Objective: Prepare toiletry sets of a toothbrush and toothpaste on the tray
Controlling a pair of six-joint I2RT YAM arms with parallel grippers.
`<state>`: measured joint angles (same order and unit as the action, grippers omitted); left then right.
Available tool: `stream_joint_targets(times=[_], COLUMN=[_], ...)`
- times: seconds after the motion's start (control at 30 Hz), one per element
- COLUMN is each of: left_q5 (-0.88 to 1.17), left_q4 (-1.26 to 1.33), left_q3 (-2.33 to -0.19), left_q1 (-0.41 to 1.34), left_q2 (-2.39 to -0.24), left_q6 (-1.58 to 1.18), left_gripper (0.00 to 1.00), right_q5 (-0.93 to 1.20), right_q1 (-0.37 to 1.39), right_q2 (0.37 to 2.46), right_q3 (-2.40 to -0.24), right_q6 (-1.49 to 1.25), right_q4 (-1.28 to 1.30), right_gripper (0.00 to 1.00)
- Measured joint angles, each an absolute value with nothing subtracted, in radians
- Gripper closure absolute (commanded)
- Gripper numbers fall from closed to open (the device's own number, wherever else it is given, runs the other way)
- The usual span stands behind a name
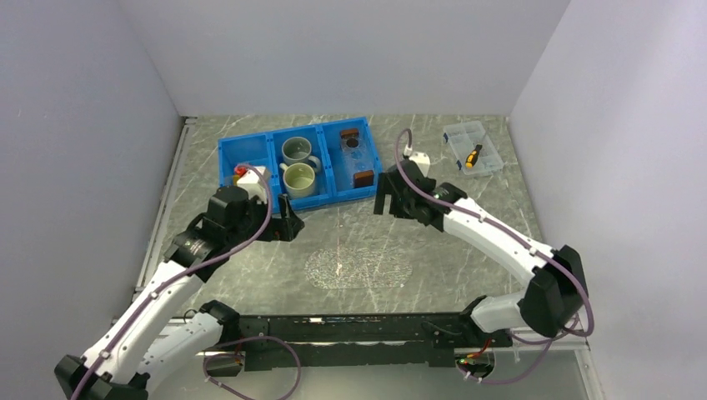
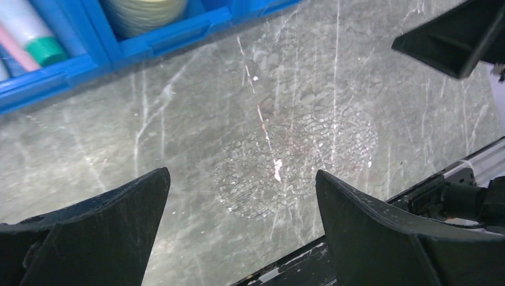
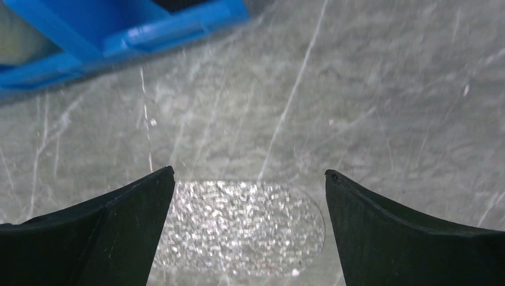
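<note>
Left pincer, right pincer — both agape

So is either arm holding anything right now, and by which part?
Nothing is held. The left gripper and the right gripper both stand open over the table, with only its bare surface between their fingers.

The toothpaste runs off the left wrist view's top edge. Overhead, the left arm covers part of the blue bin.
</note>
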<state>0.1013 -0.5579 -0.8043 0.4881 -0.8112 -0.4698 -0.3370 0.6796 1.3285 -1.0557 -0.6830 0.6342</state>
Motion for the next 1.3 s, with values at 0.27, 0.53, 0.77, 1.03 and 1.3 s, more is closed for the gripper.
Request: stream_joint_targets(times=[0.27, 0.53, 0.77, 1.03, 1.3], left_q5=[0.035, 0.030, 0.031, 0.036, 0.039], left_q4=[-0.680, -0.725, -0.717, -0.715, -0.715], left_q3=[-0.839, -0.838, -0.793, -0.775, -0.772], left_q1=[0.488, 0.488, 0.488, 0.488, 0.488], left_q2=[-0.681, -0.610, -0.559, -0.548, -0.541], left_q6=[-0.409, -0.352, -0.318, -0.308, -0.308], left_gripper=[0.01, 0.01, 0.01, 0.01, 0.01], right_q5=[-0.364, -0.339, -0.311, -0.268, -0.204], right_q1=[0.625, 0.571, 0.532, 0.485, 0.452], right_q2=[1.519, 1.745, 1.887, 2.041, 2.139], right_q3=[-1.293, -1.516, -1.675, -1.847, -1.895], right_q6=[-0.572, -0.465, -0.381, -0.311, -0.286], right_q4=[0.623, 0.609, 0.595, 0.573, 0.566], right_gripper=[0.08, 0.17, 0.28, 0.35, 0.44])
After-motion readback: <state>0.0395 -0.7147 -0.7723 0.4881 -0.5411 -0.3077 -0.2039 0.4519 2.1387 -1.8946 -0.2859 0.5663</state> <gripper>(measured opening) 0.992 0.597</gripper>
